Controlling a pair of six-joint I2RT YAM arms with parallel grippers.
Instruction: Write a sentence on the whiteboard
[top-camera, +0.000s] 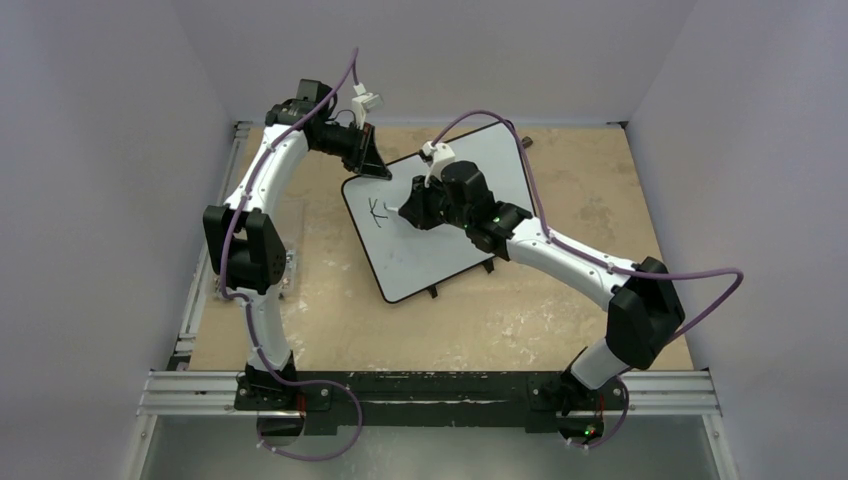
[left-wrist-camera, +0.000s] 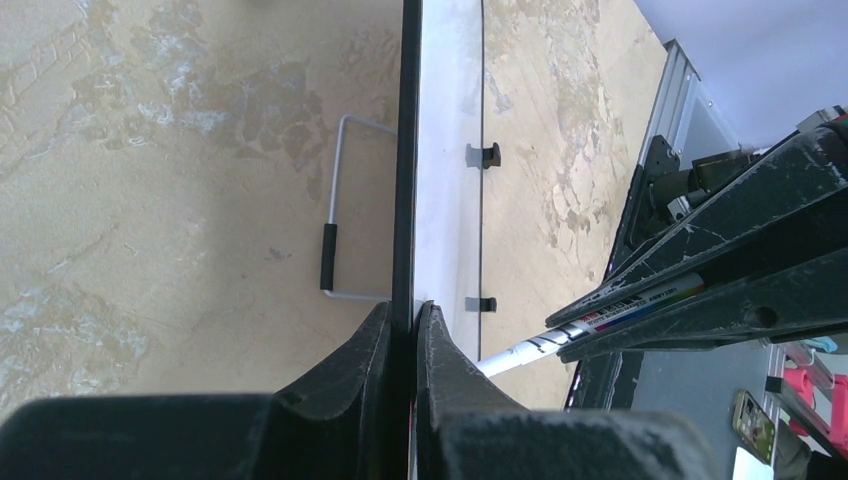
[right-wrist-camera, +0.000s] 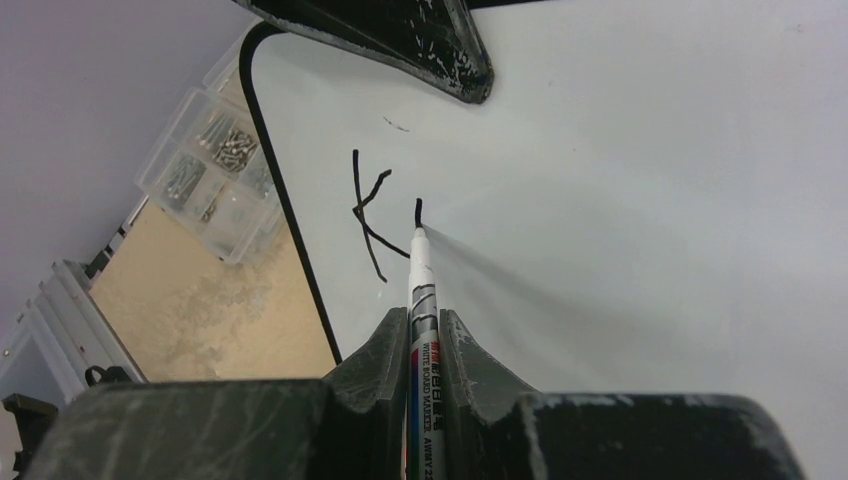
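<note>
Top external view: a whiteboard (top-camera: 440, 255) is seen on a sandy-brown table (top-camera: 560, 300), with one arm reaching to it from each side.
Whiteboard: glossy white with a thin black rim and rounded corners; it is set near the middle of the table, turned askew to the table's edges.
Left pincer (left-wrist-camera: 410, 310): clenched on the whiteboard's rim at the whiteboard's far-left corner; the rim is pinched between both fingers.
Right pincer (right-wrist-camera: 415, 320): clenched around a marker (right-wrist-camera: 420, 275) and held over the left part of the whiteboard.
Marker: a white barrel with printed lettering; its tip is touching the whiteboard's surface.
Sentence (right-wrist-camera: 370, 210): only a black letter K and a short upright stroke are written, near the whiteboard's left edge; the marker tip is met by the lower end of that stroke.
Wire stand (left-wrist-camera: 335, 215): a bent metal loop with a black sleeve, seen behind the whiteboard in the left wrist view.
Clear box (right-wrist-camera: 210, 170): compartments of small metal parts, seen beyond the whiteboard's left edge.
</note>
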